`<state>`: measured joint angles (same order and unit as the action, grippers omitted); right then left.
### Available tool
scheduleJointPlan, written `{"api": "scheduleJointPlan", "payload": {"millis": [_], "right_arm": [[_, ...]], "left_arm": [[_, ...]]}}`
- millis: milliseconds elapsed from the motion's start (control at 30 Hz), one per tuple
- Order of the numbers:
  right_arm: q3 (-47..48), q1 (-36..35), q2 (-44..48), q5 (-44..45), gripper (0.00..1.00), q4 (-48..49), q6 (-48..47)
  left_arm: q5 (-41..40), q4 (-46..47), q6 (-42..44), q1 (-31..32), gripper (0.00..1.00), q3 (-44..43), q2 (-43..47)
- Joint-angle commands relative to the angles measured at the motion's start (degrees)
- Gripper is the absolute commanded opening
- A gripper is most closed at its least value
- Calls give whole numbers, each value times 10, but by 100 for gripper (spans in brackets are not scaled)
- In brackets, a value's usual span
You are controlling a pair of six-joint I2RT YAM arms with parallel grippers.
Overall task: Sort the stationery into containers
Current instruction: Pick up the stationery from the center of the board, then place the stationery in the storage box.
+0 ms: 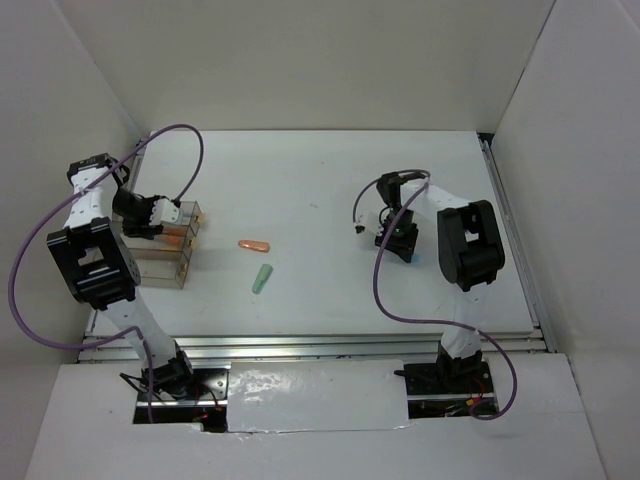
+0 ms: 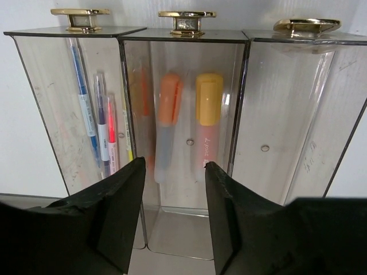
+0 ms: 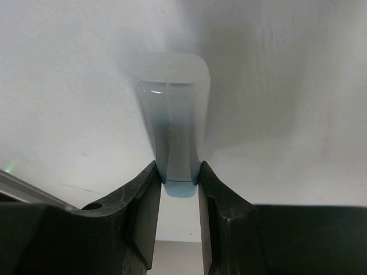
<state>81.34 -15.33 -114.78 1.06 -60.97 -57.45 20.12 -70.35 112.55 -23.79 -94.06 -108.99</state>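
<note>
The clear joined containers point(image 1: 172, 262) stand at the table's left. In the left wrist view the left compartment point(image 2: 63, 103) holds thin blue, purple, red and yellow pens. The middle one point(image 2: 183, 189) holds an orange highlighter point(image 2: 168, 114) and a yellow one point(image 2: 209, 112). The right compartment point(image 2: 298, 114) looks empty. My left gripper point(image 1: 162, 215) point(image 2: 175, 172) is open and empty, facing the middle compartment. My right gripper point(image 1: 394, 238) point(image 3: 176, 172) is shut on a pale blue-grey marker point(image 3: 174, 120) low over the table at the right. An orange marker point(image 1: 254, 244) and a pale green marker point(image 1: 262, 278) lie mid-table.
White walls enclose the table on the left, back and right. Gold clips point(image 2: 187, 20) sit on the compartments' top edges. A metal rail point(image 1: 300, 345) runs along the near table edge in front of the arm bases.
</note>
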Motion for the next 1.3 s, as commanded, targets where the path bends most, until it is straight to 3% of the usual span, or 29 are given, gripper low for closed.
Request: {"api": "scheduleJointPlan", "payload": {"millis": [0, 67, 267, 367, 533, 733, 967, 1267], "right_arm": [[36, -14, 13, -37, 0, -47, 19], [48, -17, 14, -54, 0, -60, 28], [142, -42, 16, -147, 0, -131, 59], [193, -65, 7, -202, 0, -170, 78], [250, -109, -24, -304, 0, -216, 129], [256, -154, -42, -433, 0, -218, 167], [280, -175, -73, -582, 0, -219, 210], [290, -189, -97, -674, 0, -218, 244]], "left_arm": [[12, -22, 28, 0, 59, -3, 33], [31, -23, 34, -2, 59, -9, 45], [206, -17, 32, 28, 58, -7, 144], [262, 15, 18, 79, 58, 58, 226], [335, 151, -55, 190, 60, 193, 362], [326, 279, -139, 329, 57, 278, 442], [225, 290, -125, 473, 55, 317, 442], [156, 275, -160, 553, 57, 297, 397]]}}
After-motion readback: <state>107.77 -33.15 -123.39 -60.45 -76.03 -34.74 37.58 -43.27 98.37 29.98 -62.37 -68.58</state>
